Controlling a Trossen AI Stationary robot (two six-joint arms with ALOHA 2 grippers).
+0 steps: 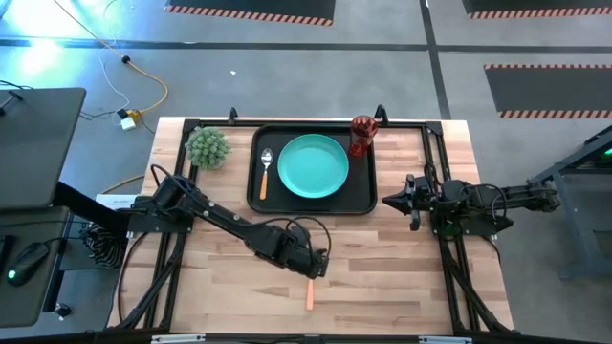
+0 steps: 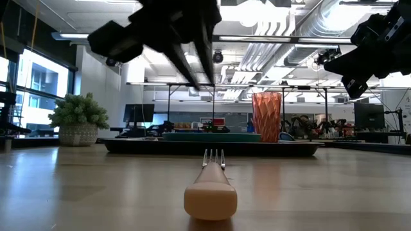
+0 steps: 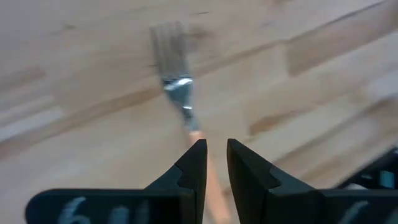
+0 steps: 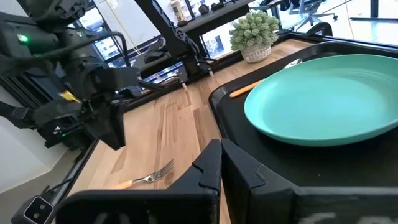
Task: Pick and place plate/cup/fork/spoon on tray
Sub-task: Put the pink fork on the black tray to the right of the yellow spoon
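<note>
Left hand [image 1: 315, 268] hovers, fingers narrowly apart, over the fork [image 1: 310, 291].

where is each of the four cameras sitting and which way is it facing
High: overhead, looking straight down at the table, tray, both arms.
Low: at tabletop height, looking along the fork toward the tray; left gripper hangs above.
Left wrist: points down at the fork past its nearly closed fingers.
Right wrist: looks across the plate past its own fingers.
Shared: the fork shows in all four.
</note>
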